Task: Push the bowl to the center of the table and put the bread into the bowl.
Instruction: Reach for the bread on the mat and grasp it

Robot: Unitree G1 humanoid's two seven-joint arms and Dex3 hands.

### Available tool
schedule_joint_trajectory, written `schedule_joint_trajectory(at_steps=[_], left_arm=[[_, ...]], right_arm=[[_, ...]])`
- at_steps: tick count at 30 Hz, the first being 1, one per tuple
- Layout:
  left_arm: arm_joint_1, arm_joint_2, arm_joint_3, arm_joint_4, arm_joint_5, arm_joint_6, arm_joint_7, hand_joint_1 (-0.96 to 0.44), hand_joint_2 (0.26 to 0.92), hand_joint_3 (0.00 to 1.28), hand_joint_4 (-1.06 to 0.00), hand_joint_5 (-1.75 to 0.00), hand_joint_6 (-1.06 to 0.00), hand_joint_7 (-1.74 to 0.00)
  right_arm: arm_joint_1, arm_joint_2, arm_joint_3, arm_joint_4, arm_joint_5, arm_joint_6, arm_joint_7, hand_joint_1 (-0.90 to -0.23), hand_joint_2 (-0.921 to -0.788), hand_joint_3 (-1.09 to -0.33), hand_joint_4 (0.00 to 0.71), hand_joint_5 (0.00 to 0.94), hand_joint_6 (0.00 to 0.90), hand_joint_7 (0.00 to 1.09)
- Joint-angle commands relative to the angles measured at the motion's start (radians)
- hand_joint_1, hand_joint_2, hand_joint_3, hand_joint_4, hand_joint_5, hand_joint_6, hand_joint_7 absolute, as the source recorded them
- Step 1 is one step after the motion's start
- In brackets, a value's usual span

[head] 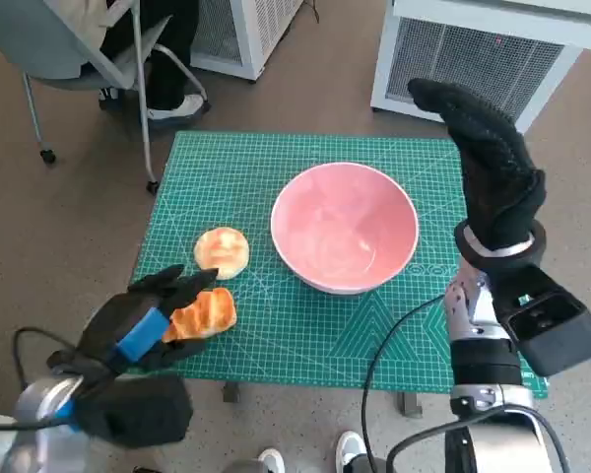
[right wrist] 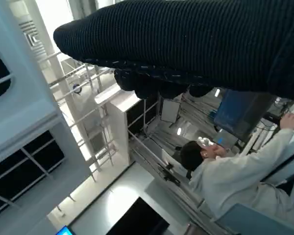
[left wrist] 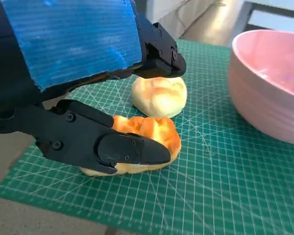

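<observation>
The pink bowl [head: 345, 229] stands near the middle of the green mat [head: 305, 340]; its wall [left wrist: 269, 88] also shows in the left wrist view. A toasted orange bread piece [head: 205, 315] [left wrist: 149, 137] lies on the mat at the front left. A paler round bun [head: 222, 251] [left wrist: 159, 95] sits just behind it. My left hand [head: 143, 323] [left wrist: 78, 63] straddles the orange bread: the thumb [left wrist: 103, 142] lies along its near side and the other fingers [left wrist: 159, 61] hover above it. My right hand [head: 492, 168] [right wrist: 186, 44] is raised beside the bowl's right side, fingers bent, holding nothing.
White slatted units [head: 473, 59] stand behind the table. A chair with a seated person [head: 128, 49] is at the back left. A black cable [head: 394, 340] loops over the mat's front right. The same person [right wrist: 225, 171] shows in the right wrist view.
</observation>
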State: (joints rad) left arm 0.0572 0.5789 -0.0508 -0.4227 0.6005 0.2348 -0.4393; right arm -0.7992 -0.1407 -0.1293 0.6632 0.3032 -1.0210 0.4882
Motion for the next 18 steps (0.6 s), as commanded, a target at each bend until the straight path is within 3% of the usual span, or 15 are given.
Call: schedule_joint_trajectory(at_steps=[1, 11, 18], left_arm=[[-0.025, -0.026, -0.037, 0.061, 0.041, 0.020, 0.038, -0.49, 0.921, 0.10, -0.36, -0.01, -0.41, -0.01], [-0.055, -0.055, -0.086, 0.167, 0.090, 0.049, 0.091, -0.36, 0.921, 0.08, -0.45, -0.03, -0.46, -0.02], [-0.051, -0.047, -0.099, 0.183, 0.095, 0.063, 0.083, -0.21, 0.921, 0.04, -0.75, -0.12, -0.64, -0.10]], right_arm=[[0.036, 0.003, 0.006, -0.007, -0.025, 0.013, -0.010, -0.642, -0.921, -0.708, 0.298, 0.007, 0.200, 0.31], [0.057, -0.003, 0.013, -0.040, -0.046, 0.027, -0.024, -0.634, -0.921, -0.719, 0.300, 0.006, 0.193, 0.32], [0.061, -0.009, 0.013, -0.044, -0.048, 0.030, -0.026, -0.630, -0.921, -0.723, 0.301, 0.005, 0.186, 0.33]])
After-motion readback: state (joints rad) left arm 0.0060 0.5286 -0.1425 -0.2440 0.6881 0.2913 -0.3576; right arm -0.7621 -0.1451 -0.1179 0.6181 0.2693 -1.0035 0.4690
